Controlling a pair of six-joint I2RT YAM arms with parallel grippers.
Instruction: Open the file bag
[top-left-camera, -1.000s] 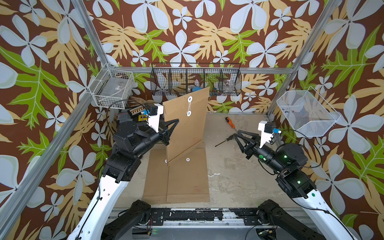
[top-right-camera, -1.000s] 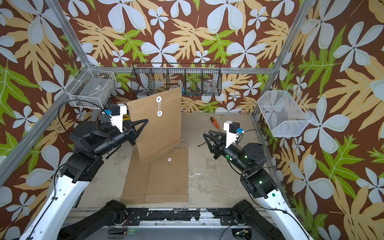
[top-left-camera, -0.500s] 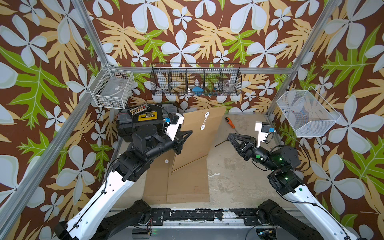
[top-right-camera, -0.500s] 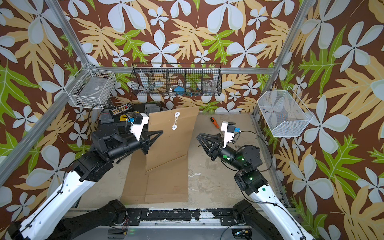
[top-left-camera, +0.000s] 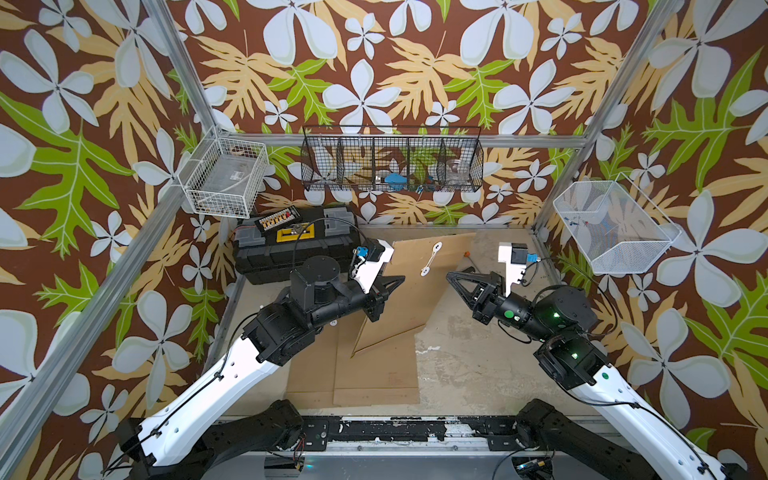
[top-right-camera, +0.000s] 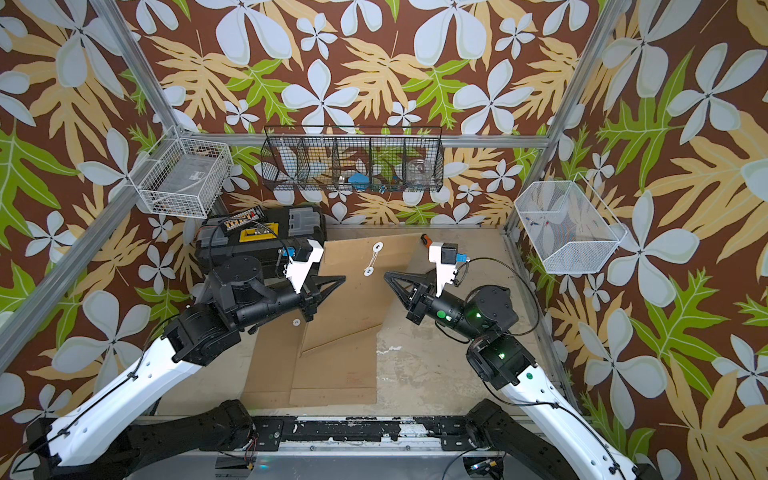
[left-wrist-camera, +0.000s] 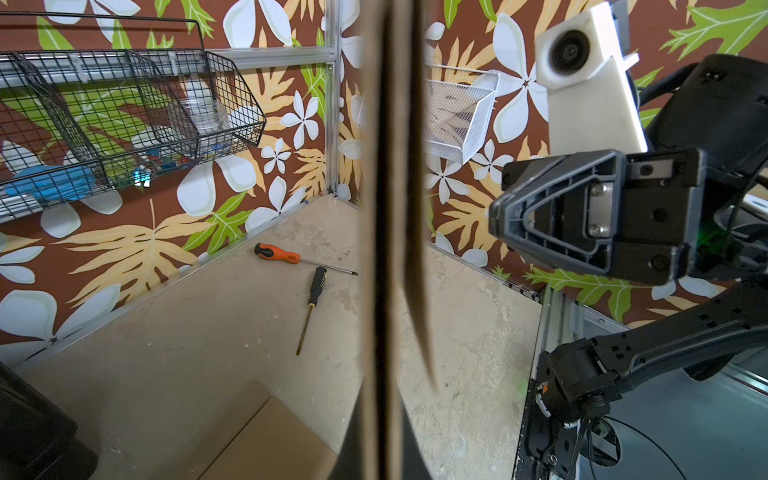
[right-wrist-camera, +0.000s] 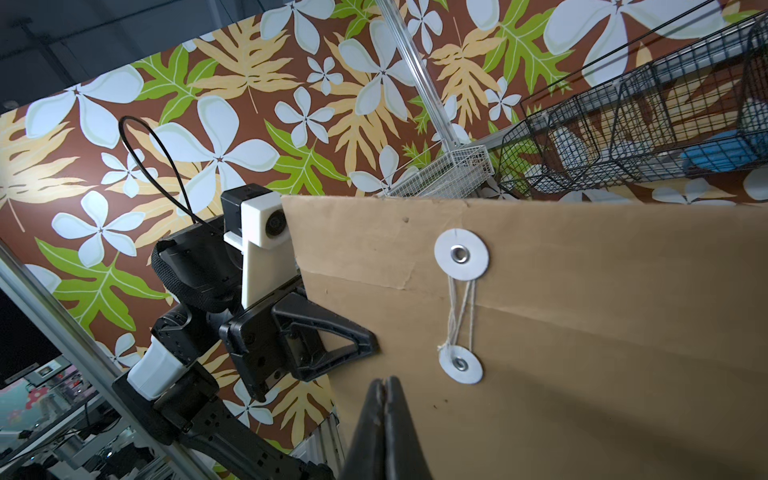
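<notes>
We are at the unfastening step of opening the bag. The brown file bag stands tilted above the bench, 1 side edge pinched in the left hand. The right hand, fingers pressed together on nothing, hovers just beside the bag's face. A pale string loops between the upper disc and the lower disc, so the flap is tied shut.

Next, we judge, the right hand must part its fingers, catch the string and unwind it.

Around this are floral walls and the scuffed grey bench. Flat brown sheets lie under the bag, with a black toolbox behind. We see 3 wire baskets on the frame and 2 loose screwdrivers.
</notes>
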